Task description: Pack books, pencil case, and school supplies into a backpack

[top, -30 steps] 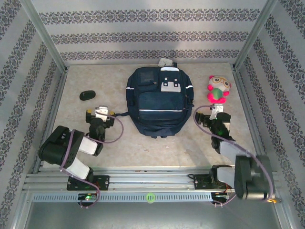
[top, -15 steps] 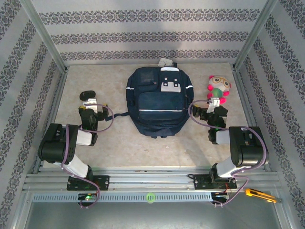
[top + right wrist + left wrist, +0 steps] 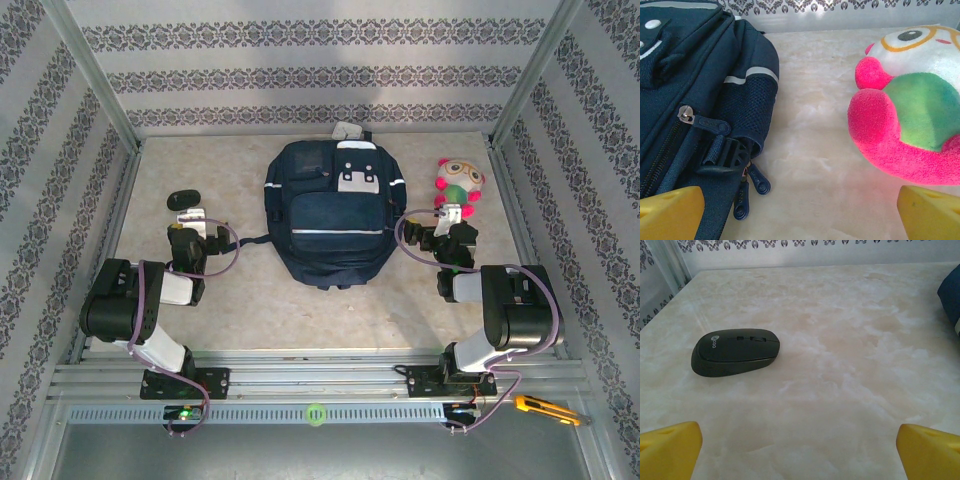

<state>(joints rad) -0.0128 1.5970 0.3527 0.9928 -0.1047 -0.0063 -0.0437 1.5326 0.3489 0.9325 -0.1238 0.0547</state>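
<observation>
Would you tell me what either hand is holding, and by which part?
Nothing is held; the left hand and right hand both stand open and empty.

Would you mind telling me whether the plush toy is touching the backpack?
Apart. The right wrist view shows a strip of bare table running between the plush toy and the backpack, so there is a plain gap.

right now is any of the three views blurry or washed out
Top view: even light, only a soft shadow around the backpack, nothing blown out. Left wrist view: the mouse is sharp, while the yellow fingertips at the bottom corners are soft. Right wrist view: the plush toy has a white face that looks washed out, while the zipper pulls are crisp.
</observation>
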